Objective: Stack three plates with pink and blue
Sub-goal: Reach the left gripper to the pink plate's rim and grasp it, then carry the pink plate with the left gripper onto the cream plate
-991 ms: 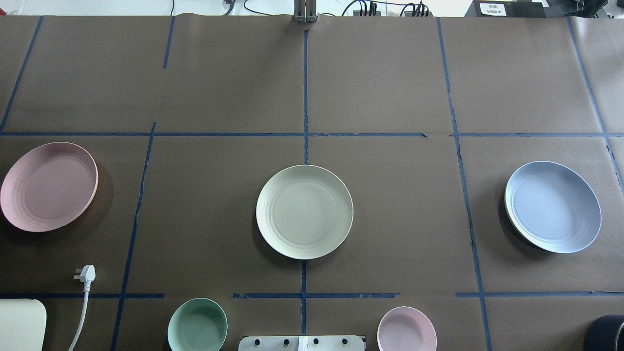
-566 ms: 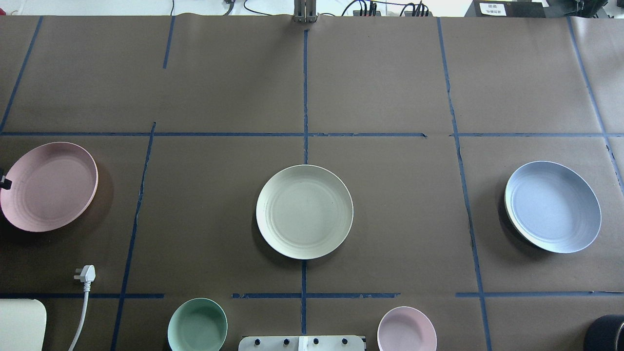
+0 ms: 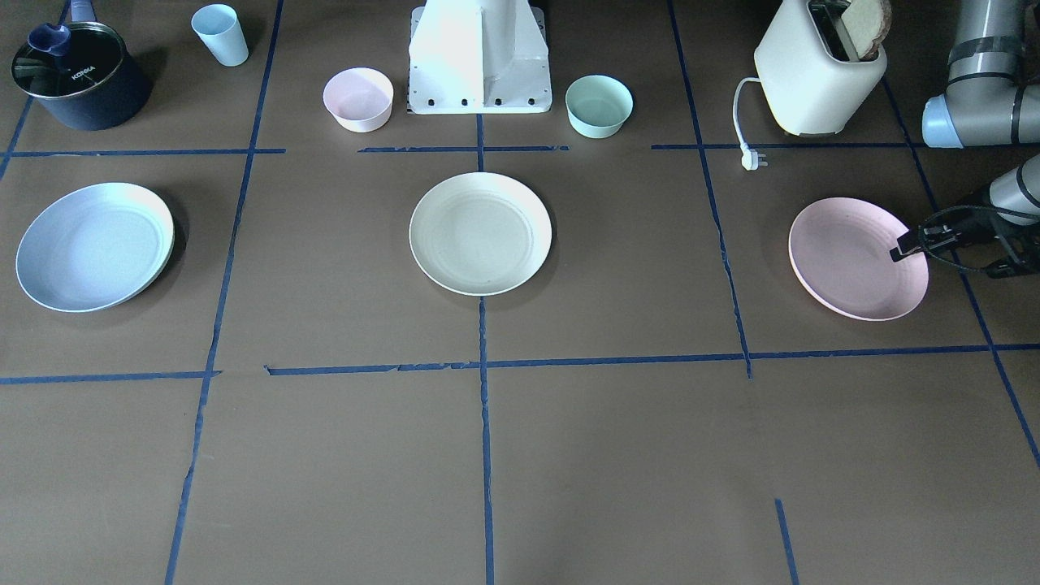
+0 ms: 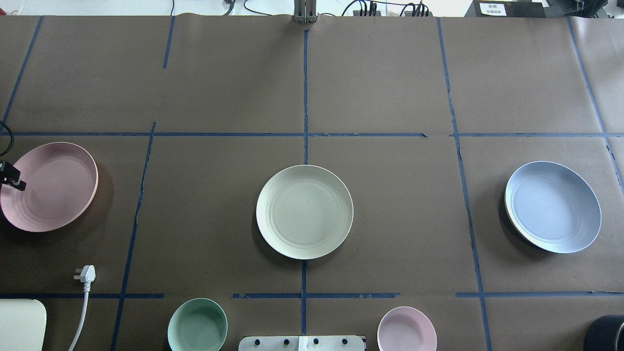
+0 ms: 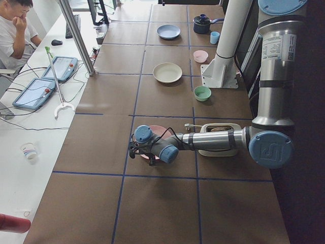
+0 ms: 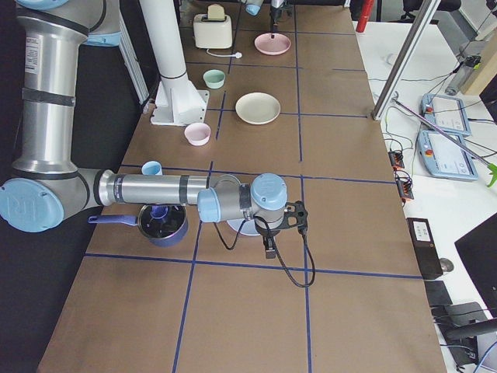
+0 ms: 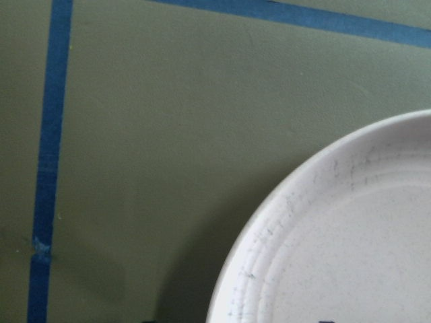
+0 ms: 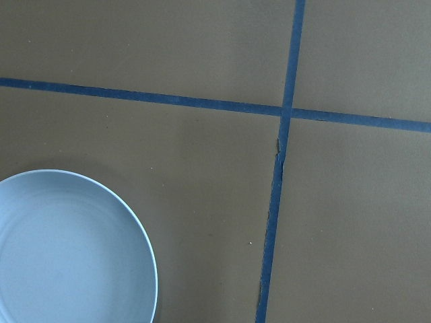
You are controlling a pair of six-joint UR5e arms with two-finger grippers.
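**While three plates lie unstacked, our left pincer meets the pink rim**

Across the table we find the cream plate at the middle, the pink plate towards our left end and the blue plate towards our right, all well apart. Our left gripper overhangs the pink plate's outer rim. Our right gripper hangs near the blue plate. Both are open; whether either is starting to close, we cannot tell.

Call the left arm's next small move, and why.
Probably lower the left gripper onto the outer rim of the pink plate and close on it. The gripper sits over that rim, the plate lies flat on the table, and the cream-white plate and light blue plate lie apart, so nothing is stacked yet.
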